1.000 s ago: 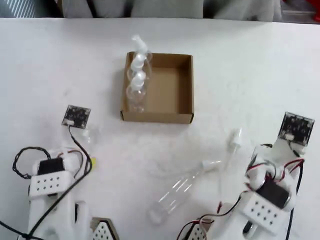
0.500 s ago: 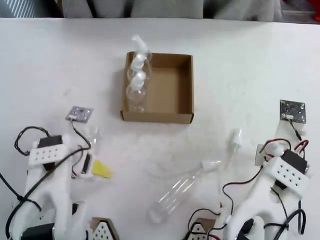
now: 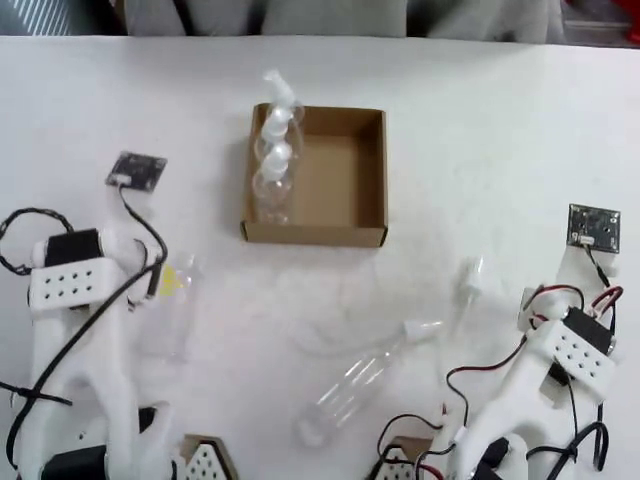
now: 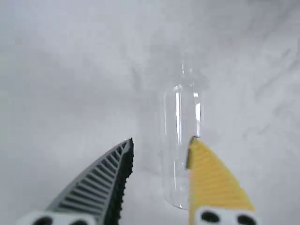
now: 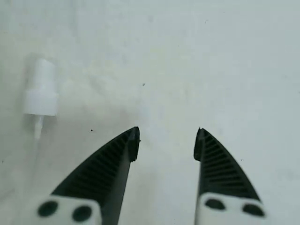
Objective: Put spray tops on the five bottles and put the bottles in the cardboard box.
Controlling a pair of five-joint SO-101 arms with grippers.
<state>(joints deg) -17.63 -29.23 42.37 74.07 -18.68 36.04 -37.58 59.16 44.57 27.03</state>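
The uncapped bottle point(image 4: 180, 117) sits near left, just ahead of our left gripper point(image 4: 161, 140), whose fingers are apart, the yellow one against its side. A second bottle point(image 3: 350, 385) lies near centre. Three capped bottles point(image 3: 272, 150) stand in the cardboard box point(image 3: 375, 170). Our right gripper point(image 5: 166, 131), fingers apart, hovers near a loose spray top point(image 5: 41, 96). We judge a skewed close could send the light bottle rolling. The white table point(image 3: 500, 120) looks smooth, and grey shapes lie beyond its far edge.

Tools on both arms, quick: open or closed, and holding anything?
Left tool: open, holding nothing; a clear plastic bottle is close by.
Right tool: open, holding nothing.
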